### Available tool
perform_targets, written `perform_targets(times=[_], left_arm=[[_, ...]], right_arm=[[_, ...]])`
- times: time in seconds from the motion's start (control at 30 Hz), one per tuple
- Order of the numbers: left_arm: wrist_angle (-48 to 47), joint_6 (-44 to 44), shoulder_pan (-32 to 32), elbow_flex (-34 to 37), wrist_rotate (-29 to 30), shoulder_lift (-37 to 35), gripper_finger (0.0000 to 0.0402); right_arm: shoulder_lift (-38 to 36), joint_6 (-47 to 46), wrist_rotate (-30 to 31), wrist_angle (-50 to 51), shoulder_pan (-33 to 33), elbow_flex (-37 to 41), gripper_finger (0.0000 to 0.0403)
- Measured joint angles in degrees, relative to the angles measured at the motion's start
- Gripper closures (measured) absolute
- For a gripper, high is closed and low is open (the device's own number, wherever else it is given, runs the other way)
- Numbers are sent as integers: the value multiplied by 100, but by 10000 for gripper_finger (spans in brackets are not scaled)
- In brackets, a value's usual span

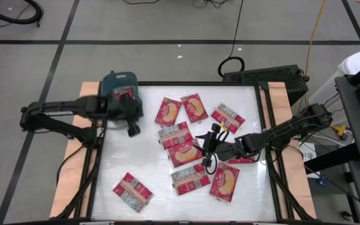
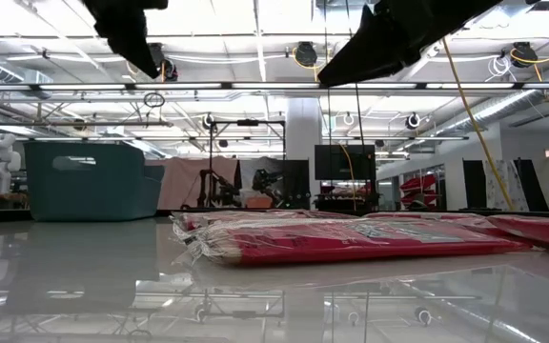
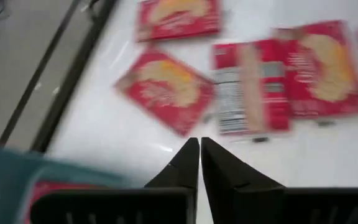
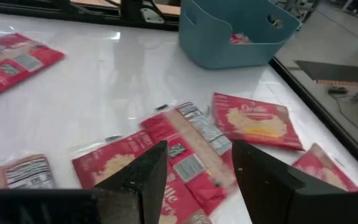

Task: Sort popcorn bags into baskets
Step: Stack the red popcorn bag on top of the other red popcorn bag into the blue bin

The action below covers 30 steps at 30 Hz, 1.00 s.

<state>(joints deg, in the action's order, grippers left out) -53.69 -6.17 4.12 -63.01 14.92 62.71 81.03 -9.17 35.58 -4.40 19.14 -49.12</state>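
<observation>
Basket: the teal basket (image 1: 119, 84) stands at the far left corner of the table (image 1: 124, 165). At least one red packet already lies inside it.
Popcorn bags: nine or so popcorn bags (image 1: 179, 139) lie flat on the table, most of them in a loose group in the middle and toward the right edge, several overlapping. One single bag (image 1: 132, 190) lies apart, near the front left corner.
Left gripper: the left gripper (image 3: 199, 153) hangs just beside the basket, on the side of the table centre. Its fingers are pressed together and hold nothing.
Right gripper: the right gripper (image 4: 194, 163) is well above the group of bags in the middle. Its fingers stand apart, with a bag showing its label (image 4: 194, 149) between and below them. It does not grip anything yet, as far as I can judge.
Step in hand: I think the right arm is waiting while the left arm moves beside the basket.
How to do it well: take a bag that lies on top, not one covered by a neighbour. Come down over one edge, so a finger can slide under the flat packet, and close firmly, because the film looks slippery. Lift straight up before moving toward the basket.
</observation>
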Motion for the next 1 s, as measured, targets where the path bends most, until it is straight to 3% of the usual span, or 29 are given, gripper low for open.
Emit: perform_targets(times=[0.07,0.17,0.3,0.63,1.0], left_arm=[[189,-8,-339,210,72,51,390],[186,-238,-644,553,645,146,397],[343,-550,-667,1017,1268,186,388],[750,-493,-414,1812,1480,184,397],[535,-594,-381,1959,1791,184,383]], right_arm=[[0,-37,6,4,0,0,232],[0,-35,8,12,-2,0,232],[0,-26,8,49,0,0,232],[-2,-24,28,124,-4,0,232],[0,-2,30,127,-4,0,232]])
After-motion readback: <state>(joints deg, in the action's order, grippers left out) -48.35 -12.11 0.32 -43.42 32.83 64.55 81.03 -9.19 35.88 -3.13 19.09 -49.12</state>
